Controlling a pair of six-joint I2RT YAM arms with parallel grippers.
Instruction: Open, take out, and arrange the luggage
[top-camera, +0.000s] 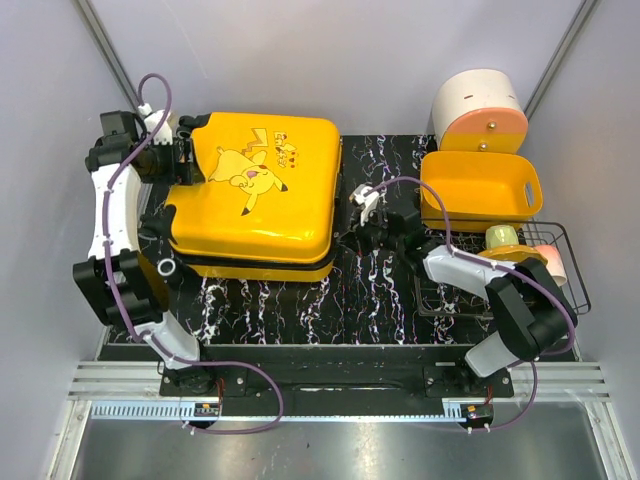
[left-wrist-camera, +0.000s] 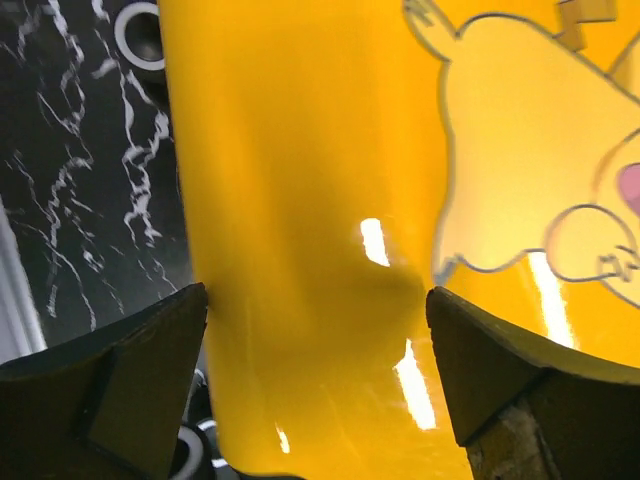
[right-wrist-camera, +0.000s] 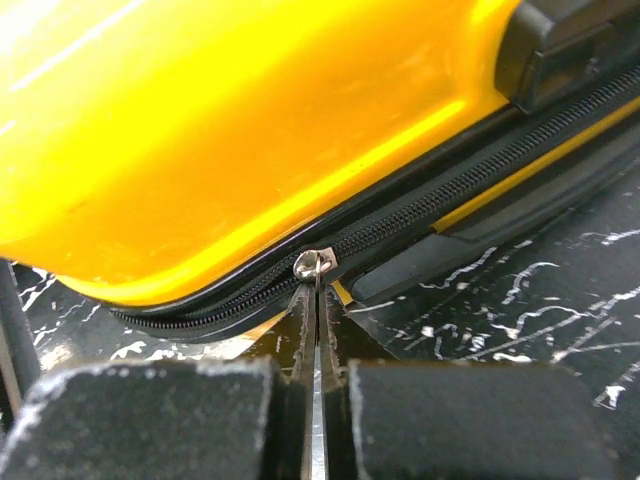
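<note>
Right claw clenched on zipper pull; left claw spread over luggage. Shell looks slick and stiff, so zipper pull is the hold.

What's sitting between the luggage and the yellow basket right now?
Top view: only the right arm's pincer, shut on the luggage's zipper pull, over the black marbled mat; nothing else before the basket.

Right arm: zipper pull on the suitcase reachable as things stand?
Looks like yes: the right tool is shut on the zipper pull at the luggage side seam, with nothing in between.
</note>
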